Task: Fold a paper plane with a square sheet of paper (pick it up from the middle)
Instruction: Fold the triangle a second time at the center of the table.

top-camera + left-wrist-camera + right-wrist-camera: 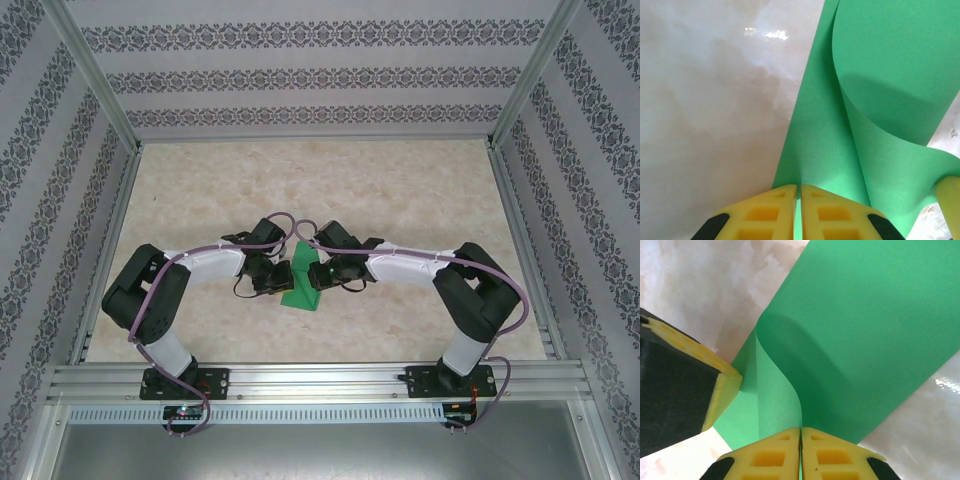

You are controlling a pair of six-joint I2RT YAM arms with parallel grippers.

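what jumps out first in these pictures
The bright green square sheet of paper sits at the middle of the pale marbled table, curled into a loose fold. The right tool is shut on it, yellow fingers pinched together; the left tool, slightly open, holds it down on the table.

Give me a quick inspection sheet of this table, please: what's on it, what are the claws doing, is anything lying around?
Surface: pale marbled table, glossy.
Job's things: green square sheet of paper, curled over between the arms, not pressed flat.
Clutter: nothing seen.
Claws: right claw shut on the sheet, left claw slightly open and holding it down.
Cables: purple cables run along both arms.
Surroundings: patterned walls, metal frame.
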